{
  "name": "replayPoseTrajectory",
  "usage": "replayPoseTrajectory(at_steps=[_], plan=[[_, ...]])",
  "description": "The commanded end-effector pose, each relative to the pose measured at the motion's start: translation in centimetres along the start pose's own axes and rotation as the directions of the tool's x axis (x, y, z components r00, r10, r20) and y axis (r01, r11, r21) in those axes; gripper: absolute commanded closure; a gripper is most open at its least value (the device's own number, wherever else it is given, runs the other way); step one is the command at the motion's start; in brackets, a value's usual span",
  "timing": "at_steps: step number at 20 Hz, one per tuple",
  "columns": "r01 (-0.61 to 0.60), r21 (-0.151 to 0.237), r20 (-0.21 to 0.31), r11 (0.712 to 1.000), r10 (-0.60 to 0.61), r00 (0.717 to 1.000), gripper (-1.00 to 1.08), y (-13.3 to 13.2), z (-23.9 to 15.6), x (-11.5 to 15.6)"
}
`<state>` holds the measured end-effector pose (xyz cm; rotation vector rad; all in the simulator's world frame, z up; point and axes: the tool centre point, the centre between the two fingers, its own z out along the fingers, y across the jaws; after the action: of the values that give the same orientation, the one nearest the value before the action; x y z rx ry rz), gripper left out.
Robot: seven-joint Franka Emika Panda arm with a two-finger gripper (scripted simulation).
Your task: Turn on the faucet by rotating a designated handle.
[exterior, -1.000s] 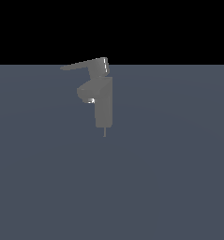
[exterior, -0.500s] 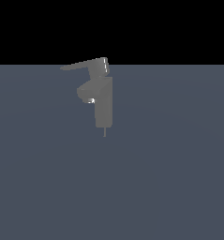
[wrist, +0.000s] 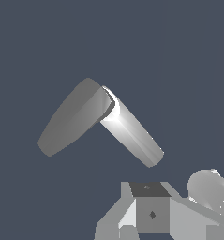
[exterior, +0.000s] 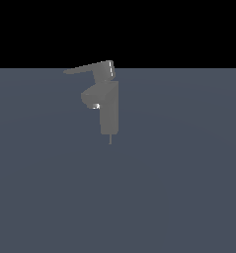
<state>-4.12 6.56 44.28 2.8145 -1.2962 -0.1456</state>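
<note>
The faucet [exterior: 109,111] is a small grey upright column on the dark grey floor, with a stubby spout [exterior: 92,97] pointing to the exterior view's left. The handle [exterior: 87,68] is a thin flat blade on top, joined to a small hub [exterior: 109,70] and tapering to the exterior view's left. In the wrist view the handle blade [wrist: 71,119] shows broad and flat, joined to a bright elongated part of the faucet [wrist: 132,133]. Only grey-white blocks of my gripper's body [wrist: 151,213] show at that picture's edge, apart from the faucet. The fingers are not clear. The gripper is out of the exterior view.
The dark grey floor [exterior: 178,188] spreads flat all around the faucet, with a black background behind. A pale rounded part of the arm [wrist: 209,187] shows beside the gripper's body in the wrist view.
</note>
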Motion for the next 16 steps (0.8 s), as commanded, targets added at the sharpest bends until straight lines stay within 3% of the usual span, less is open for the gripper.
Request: replayPoseTrajectory(at_steps=[1,8,16], plan=[[-0.059,-0.004,0.005,0.998,0.059,0.998,1.08,-1.4,0.7,0.5],[-0.219,-0.019,0.016,0.976,0.219,0.975,1.08,-5.2,3.2,1.8],[-0.395,-0.041,0.023,0.918,0.396,0.918,1.08,-9.3,6.6,3.0]])
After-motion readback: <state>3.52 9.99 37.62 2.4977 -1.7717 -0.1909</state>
